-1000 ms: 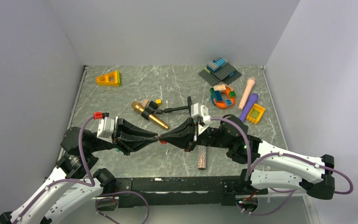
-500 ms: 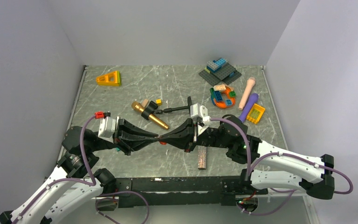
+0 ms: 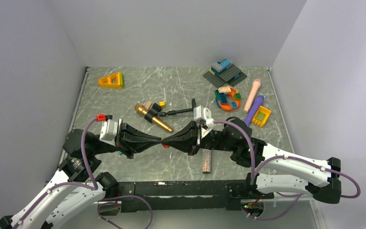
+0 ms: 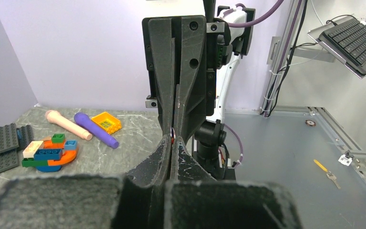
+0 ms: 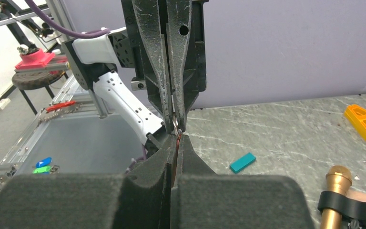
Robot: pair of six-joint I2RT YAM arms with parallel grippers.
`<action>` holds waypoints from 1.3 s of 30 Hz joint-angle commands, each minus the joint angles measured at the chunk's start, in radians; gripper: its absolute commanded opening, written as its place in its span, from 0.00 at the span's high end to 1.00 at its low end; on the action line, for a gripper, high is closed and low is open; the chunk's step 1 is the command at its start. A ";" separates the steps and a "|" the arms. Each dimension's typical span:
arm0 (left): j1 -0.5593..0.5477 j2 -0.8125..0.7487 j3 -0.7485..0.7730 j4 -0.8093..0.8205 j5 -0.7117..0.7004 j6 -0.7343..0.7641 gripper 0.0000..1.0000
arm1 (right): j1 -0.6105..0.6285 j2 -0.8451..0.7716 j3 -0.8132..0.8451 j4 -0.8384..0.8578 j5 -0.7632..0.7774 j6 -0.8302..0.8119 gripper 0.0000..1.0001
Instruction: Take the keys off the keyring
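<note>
1. Grey marbled surface [image 3: 124, 95] sits between pale walls.
2. Keyring [image 4: 172, 135], only a red sliver showing, is held just on the near side of the microphone [image 3: 153, 118].
3. Left tool [image 3: 159, 141] is pinched closed on the keyring.
4. Right tool [image 3: 167, 141] meets it tip to tip, also clamped on the keyring.
5. Bricks [image 3: 227, 98] lie well right of the microphone.
</note>
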 commanded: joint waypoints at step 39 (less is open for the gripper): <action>0.063 0.181 0.180 -0.565 0.091 0.371 1.00 | 0.005 0.051 0.228 -0.517 0.157 -0.156 0.42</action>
